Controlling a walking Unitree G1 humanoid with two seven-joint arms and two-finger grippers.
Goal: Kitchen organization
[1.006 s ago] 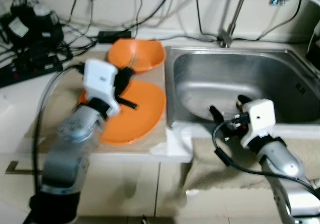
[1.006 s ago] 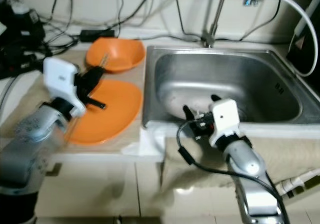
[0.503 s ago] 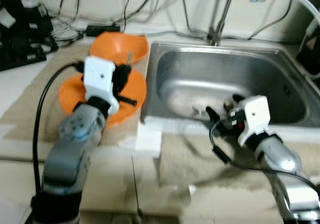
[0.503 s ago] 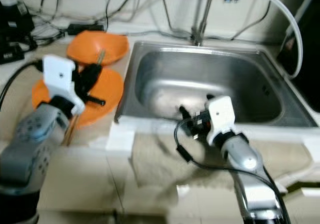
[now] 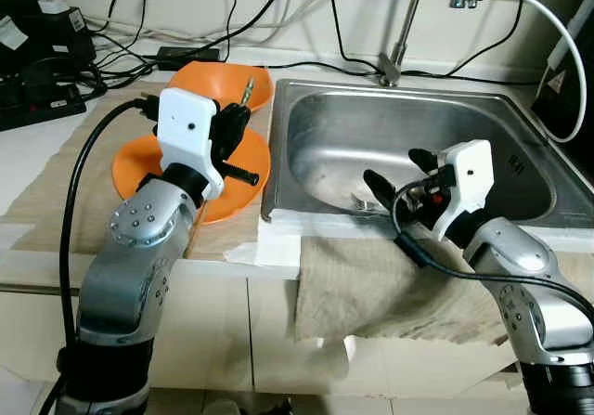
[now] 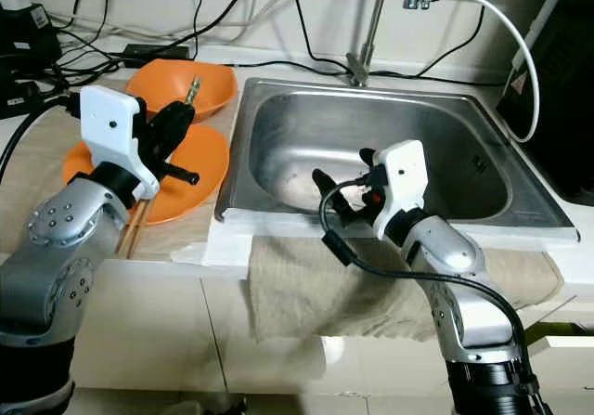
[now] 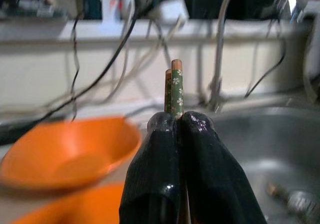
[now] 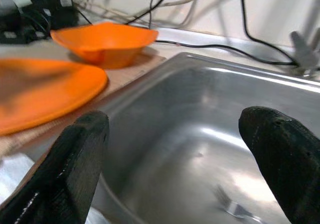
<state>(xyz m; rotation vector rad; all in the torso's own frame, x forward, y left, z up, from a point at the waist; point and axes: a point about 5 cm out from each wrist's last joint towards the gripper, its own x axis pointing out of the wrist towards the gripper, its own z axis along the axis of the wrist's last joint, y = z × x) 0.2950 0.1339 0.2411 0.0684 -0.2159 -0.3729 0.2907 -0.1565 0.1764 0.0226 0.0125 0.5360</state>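
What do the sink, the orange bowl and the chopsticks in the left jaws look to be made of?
Sink: brushed stainless steel, dull grey sheen. Orange bowl: probably plastic or melamine, evenly coloured, smooth. Chopsticks: likely wood or bamboo, tan tips, green flower-patterned coating; left gripper shut on them.

A pair of chopsticks, green with small white flowers and tan tips, stands upright, pinched between the closed fingers of the left gripper above the orange plate, near the orange bowl, both on the tabletop beside the sink.

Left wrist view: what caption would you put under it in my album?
Left pincer shut on chopsticks, orange bowl and sink behind.
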